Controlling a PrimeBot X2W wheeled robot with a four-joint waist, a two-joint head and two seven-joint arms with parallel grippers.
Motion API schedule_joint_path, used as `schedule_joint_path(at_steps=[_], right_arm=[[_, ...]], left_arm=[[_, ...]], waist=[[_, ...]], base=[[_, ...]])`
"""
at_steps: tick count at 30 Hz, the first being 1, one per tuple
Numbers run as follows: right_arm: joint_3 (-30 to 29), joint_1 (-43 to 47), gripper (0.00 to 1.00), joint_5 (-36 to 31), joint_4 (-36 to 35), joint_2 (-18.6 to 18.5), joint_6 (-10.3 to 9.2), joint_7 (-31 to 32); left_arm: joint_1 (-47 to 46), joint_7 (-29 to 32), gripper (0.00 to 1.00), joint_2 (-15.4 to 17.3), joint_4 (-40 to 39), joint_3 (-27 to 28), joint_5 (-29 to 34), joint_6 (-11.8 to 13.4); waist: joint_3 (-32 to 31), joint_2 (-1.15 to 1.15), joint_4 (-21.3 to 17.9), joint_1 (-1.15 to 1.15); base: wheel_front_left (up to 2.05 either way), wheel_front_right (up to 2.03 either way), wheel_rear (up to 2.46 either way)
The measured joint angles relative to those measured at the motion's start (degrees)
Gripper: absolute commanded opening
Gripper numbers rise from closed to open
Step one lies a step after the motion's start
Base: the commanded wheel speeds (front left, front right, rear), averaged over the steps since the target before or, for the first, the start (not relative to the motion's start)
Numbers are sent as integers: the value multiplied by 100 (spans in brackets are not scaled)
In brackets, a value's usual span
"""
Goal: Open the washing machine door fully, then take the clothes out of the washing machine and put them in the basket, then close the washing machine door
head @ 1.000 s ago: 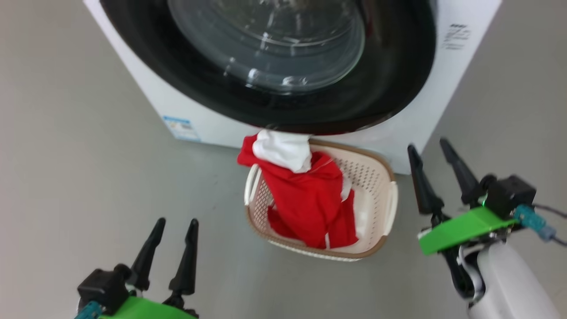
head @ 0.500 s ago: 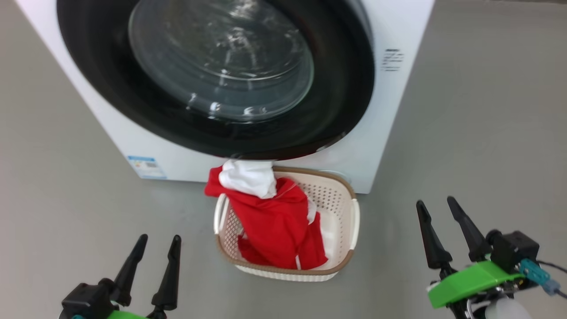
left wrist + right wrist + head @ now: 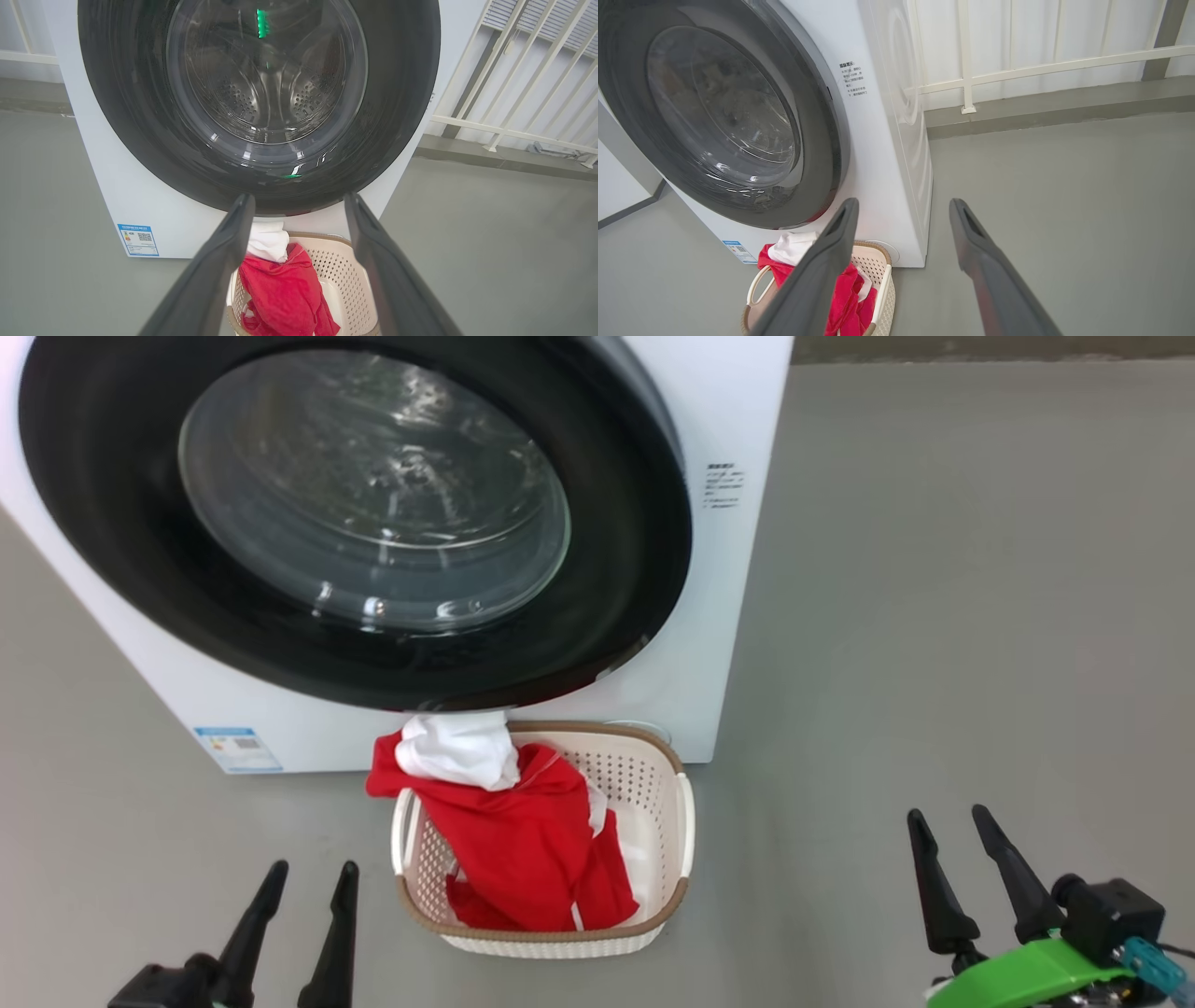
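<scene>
Low on washing machine (image 3: 738,579), blue sticker (image 3: 237,749) unreadable, left tool (image 3: 314,868), right tool (image 3: 948,812) spread empty

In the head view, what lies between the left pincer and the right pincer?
The basket, holding the clothes, stands between the left pincer and the right pincer in the head view; beside it, bare floor.

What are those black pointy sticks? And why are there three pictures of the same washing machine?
The sticks are a robot's fingers. Its left gripper and right gripper each have two, spread open, holding nothing. One picture comes from a camera on its head, looking down. The other two come from wrist cameras, looking along the fingers. On the grey floor stand a white washing machine, its round door looking shut, and a basket with red and white clothes inside.
</scene>
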Motion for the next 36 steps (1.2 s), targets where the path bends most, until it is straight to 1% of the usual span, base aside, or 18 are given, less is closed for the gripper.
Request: schedule_joint_path(at_steps=[11,25,26,32,36], right_arm=[[-214,320,100,-7,-140,24,0,0],[-226,324,100,-7,-152,59,0,0],[-224,324,0,-7,-152,60,0,0],[-208,329,0,-2,269,181,1,9],[-209,343,0,162,291,185,1,60]], left_arm=[[185,0,100,21,-29,93,0,0],[187,0,100,11,-9,170,-11,0],[192,0,0,12,-8,168,-51,0],[304,38,0,-197,377,65,-57,9],[319,87,0,-244,405,62,-256,9]], waist=[[-154,0,-249,0],[-192,0,-245,0],[-195,0,-244,0],[-197,0,-244,0],[-207,0,-253,1]], base=[[0,0,0],[0,0,0],[0,0,0],[0,0,0],[0,0,0]])
